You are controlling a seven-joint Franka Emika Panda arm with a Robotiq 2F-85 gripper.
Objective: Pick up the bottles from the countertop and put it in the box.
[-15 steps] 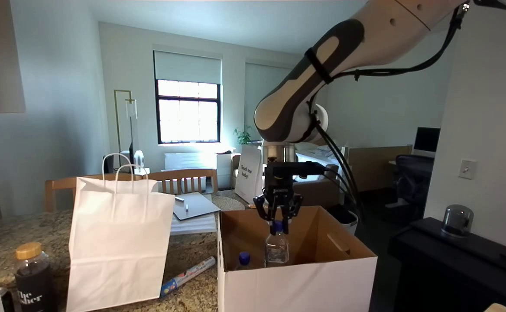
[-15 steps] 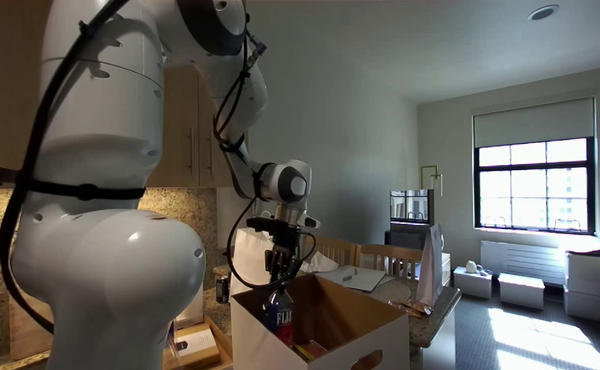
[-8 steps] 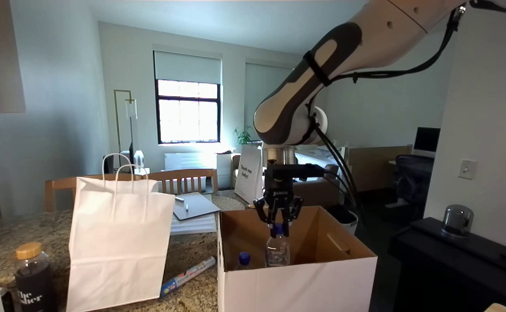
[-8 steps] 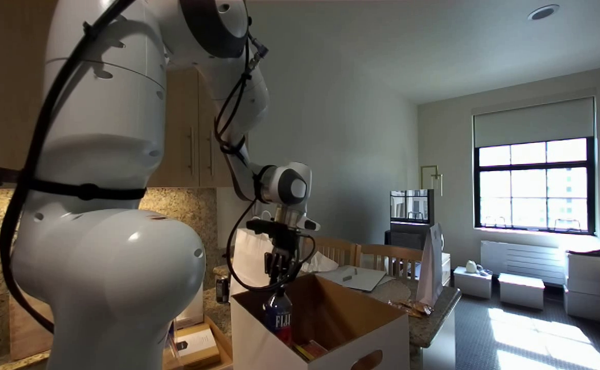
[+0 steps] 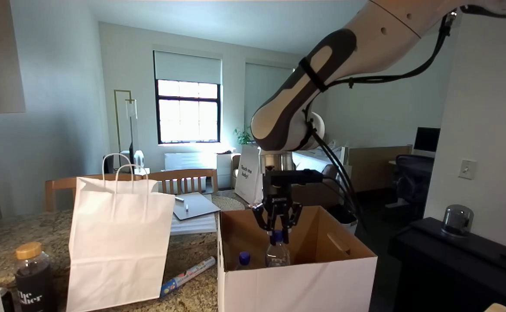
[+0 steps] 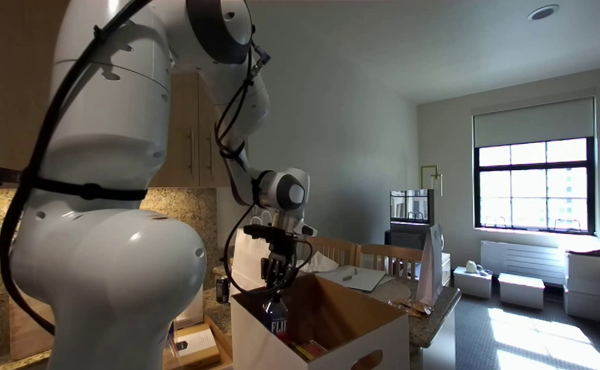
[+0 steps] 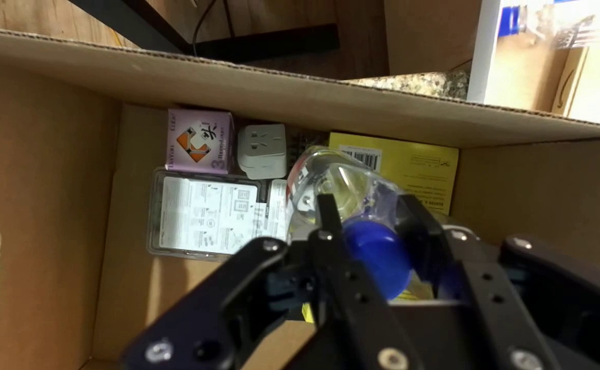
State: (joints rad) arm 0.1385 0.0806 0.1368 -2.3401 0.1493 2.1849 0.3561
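We have the gripper (image 5: 279,241) pinched on the blue cap of a clear bottle (image 5: 277,258), which is roughly upright inside the cardboard box (image 5: 296,286). In an exterior view the near wall hides its lower part, so we cannot tell whether its base touches anything. Close by, in a corner of the box, we see a 2nd blue-capped bottle (image 5: 244,260). The wrist view shows us a crowded floor: 1 purple cube package (image 7: 200,141), 1 pale plug adapter (image 7: 262,151) just beside it, 1 clear case (image 7: 207,213) and 1 yellow packet (image 7: 428,159), partly covered by the held bottle and the fingers (image 7: 329,221). On the speckled countertop (image 5: 192,299), a white paper bag (image 5: 118,247) stands near the box, and a printed tube (image 5: 188,276) lies between them. We also find a dark-sleeved flask (image 5: 35,281) on the bag's other side and, in an exterior view, a white-topped package (image 6: 194,344) outside the box.
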